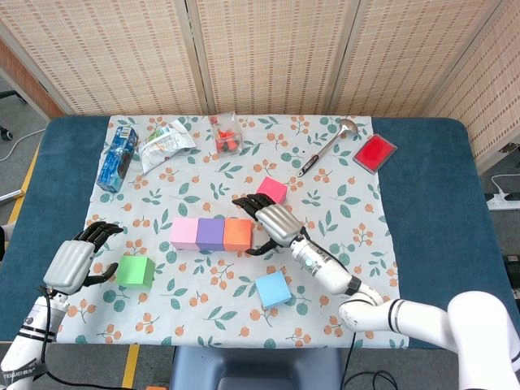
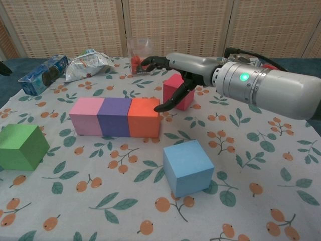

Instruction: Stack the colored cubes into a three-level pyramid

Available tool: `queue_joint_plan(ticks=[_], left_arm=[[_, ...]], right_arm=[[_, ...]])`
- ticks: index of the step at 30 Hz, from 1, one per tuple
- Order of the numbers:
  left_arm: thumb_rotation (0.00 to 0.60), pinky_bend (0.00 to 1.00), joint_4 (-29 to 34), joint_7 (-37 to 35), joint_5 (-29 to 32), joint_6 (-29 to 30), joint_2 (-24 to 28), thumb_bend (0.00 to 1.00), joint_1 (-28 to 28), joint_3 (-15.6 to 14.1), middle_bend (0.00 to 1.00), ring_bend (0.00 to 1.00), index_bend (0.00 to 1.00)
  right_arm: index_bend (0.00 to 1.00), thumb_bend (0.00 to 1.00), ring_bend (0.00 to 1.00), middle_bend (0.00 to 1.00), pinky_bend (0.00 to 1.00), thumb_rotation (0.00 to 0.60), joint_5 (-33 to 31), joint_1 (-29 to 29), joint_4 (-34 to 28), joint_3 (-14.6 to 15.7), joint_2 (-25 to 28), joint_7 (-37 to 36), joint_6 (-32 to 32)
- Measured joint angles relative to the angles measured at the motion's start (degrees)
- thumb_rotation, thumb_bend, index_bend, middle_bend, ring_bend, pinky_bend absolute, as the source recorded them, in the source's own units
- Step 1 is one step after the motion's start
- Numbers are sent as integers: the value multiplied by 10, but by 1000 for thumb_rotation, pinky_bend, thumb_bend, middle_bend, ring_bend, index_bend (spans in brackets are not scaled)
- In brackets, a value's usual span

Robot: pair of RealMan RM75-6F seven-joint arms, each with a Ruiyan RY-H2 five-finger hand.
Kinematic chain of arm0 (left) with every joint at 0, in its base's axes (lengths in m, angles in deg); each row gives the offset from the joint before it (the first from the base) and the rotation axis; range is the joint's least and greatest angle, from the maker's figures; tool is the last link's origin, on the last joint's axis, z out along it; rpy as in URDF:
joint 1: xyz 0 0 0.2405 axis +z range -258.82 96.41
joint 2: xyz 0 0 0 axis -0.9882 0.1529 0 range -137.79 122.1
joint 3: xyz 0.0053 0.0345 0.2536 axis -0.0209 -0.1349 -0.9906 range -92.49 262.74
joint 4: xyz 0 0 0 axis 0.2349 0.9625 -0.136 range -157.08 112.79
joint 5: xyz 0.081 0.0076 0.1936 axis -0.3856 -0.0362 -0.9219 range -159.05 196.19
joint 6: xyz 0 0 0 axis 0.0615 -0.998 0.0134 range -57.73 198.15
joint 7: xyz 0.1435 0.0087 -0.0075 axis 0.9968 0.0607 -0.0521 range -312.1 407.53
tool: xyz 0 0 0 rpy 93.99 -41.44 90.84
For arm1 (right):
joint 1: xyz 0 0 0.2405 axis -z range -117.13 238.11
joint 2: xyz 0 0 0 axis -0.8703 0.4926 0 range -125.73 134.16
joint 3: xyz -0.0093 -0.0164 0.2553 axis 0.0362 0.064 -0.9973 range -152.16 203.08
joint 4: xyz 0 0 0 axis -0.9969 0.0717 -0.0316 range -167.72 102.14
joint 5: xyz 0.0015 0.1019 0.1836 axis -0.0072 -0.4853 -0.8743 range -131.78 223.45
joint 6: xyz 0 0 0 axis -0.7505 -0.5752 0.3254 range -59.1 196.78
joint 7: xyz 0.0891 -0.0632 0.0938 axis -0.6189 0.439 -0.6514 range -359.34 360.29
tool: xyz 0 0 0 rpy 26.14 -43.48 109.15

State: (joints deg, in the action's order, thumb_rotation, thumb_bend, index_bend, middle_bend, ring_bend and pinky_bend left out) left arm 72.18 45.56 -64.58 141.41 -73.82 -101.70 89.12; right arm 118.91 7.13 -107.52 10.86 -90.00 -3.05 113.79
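Six cubes lie on the leaf-patterned cloth (image 1: 341,162), and their spread shows how far the pyramid stands: only the bottom row looks built. At the far left the left hand (image 1: 75,258) is raised over the blue table edge, empty, fingers loosely curled with a gap between them, just beside the green cube (image 1: 135,271), which sits alone near the front-left, probably waiting as a block for an upper level. Moving right, the pink cube (image 1: 184,233), the purple cube (image 1: 210,234) and the orange cube (image 1: 237,234) sit touching in a straight line, a sensible base since three side by side can carry two above and one on top. Right of the orange cube the right hand (image 2: 173,75) is raised off the cloth, holding nothing, fingers extended and spread with the thumb dropped below; in the chest view it hovers between the row's right end and the red cube (image 2: 177,91) behind it, touching neither as far as can be seen. That open, lifted pose suits a reach toward the red cube as the next block. In front, the blue cube (image 1: 273,288) rests apart near the table's front edge, still unused. No block is on the second level yet.
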Motion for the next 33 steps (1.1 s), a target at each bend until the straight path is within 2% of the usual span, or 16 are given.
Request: queue_joint_plan(ticks=[4, 12, 26, 33], left_arm=[[600, 269, 3, 5, -2, -2, 1, 342, -1, -1, 180, 124, 209], [600, 262, -4, 5, 0, -15, -2, 343, -6, -4, 181, 124, 211], [600, 257, -12, -8, -1, -15, -3, 342, -6, -5, 181, 124, 211], [600, 257, -19, -16, -5, -9, -4, 341, -2, -7, 181, 123, 211]], right_arm=[[0, 27, 0, 61, 0, 495, 11, 0, -1, 5, 12, 31, 10], [0, 8, 0, 11, 0, 496, 9, -12, 76, 11, -8, 53, 5], [0, 7, 0, 0, 0, 494, 13, -47, 212, 8, -97, 16, -14], [0, 5, 0, 0, 0, 496, 20, -59, 244, 5, -122, -9, -16]])
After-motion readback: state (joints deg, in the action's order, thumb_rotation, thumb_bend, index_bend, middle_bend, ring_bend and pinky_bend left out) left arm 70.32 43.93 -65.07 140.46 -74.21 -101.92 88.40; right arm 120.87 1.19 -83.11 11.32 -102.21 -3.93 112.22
